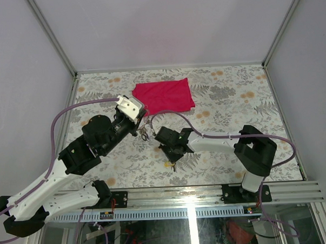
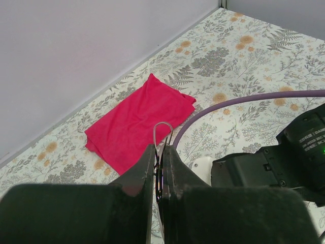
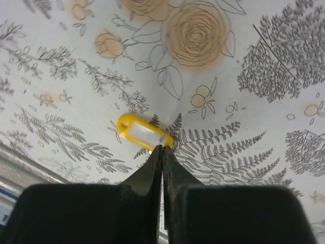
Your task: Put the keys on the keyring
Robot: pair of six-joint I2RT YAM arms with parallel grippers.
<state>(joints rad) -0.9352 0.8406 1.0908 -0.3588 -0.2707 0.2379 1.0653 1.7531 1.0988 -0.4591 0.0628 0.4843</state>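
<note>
Silver keyring (image 2: pixel 162 123) clamped in left claw (image 2: pixel 160 150); right claw (image 3: pixel 162 149) together at yellow tag (image 3: pixel 142 133) edge.

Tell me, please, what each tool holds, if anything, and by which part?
Left tool: the keyring, pinched by one end, its loop poking past the tips. Right tool: shut at the yellow tag; a hold cannot be told.

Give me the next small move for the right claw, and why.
Probably lift the right claw slightly. Its tips are shut at the end of the yellow tag, so a lift would show whether it is caught. The left claw grips the keyring.
</note>
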